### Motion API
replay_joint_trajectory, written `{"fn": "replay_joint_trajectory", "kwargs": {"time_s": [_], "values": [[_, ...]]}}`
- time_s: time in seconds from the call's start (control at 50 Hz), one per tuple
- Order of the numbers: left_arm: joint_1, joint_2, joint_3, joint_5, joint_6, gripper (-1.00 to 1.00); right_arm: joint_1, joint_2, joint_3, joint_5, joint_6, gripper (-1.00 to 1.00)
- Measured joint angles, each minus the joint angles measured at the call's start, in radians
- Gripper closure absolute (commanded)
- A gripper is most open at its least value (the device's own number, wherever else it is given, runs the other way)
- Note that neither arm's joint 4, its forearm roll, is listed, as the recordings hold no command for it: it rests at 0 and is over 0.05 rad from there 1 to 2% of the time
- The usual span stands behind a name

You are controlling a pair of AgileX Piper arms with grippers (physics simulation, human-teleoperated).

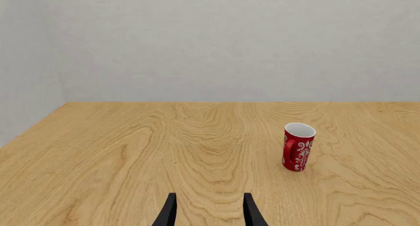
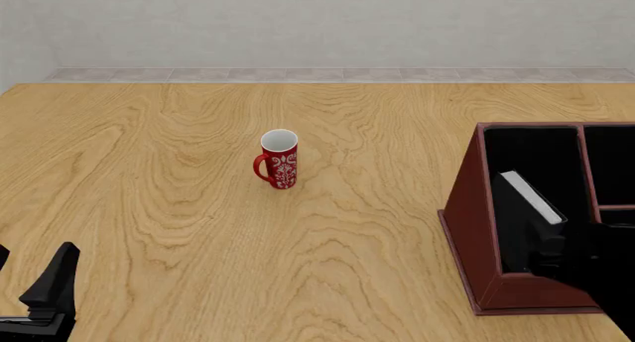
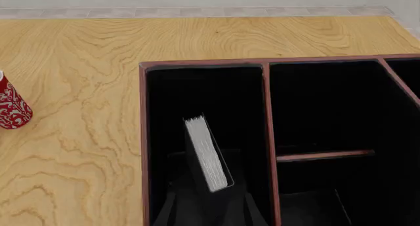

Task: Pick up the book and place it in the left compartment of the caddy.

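The black book (image 3: 207,155) stands tilted in the left compartment (image 3: 196,93) of the dark red-brown caddy (image 3: 203,64), white page edges up. My right gripper (image 3: 208,199) hangs over that slot, open, with a finger on either side of the book's near end. In the front view the caddy (image 2: 465,208) sits at the right edge. There the book (image 2: 533,197) leans in the left compartment (image 2: 531,152), and the right gripper (image 2: 561,247) is a dark shape above it. My left gripper (image 1: 208,196) is open and holds nothing, low at the near left of the table (image 2: 30,271).
A red mug (image 2: 279,160) with a white pattern stands upright near the table's middle, well left of the caddy; it also shows as the mug (image 1: 298,147) ahead of the left gripper. The caddy's smaller divided sections (image 3: 321,103) lie right of the slot.
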Motion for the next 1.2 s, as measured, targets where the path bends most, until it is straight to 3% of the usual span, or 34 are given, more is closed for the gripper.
{"fn": "replay_joint_trajectory", "kwargs": {"time_s": [0.7,1.2], "values": [[0.000,0.000,0.000,0.000,0.000,-1.00,0.041,-0.616,-0.151,0.665,0.001,-1.00],[0.000,0.000,0.000,0.000,0.000,-1.00,0.085,-0.729,-0.444,0.988,0.012,-1.00]]}}
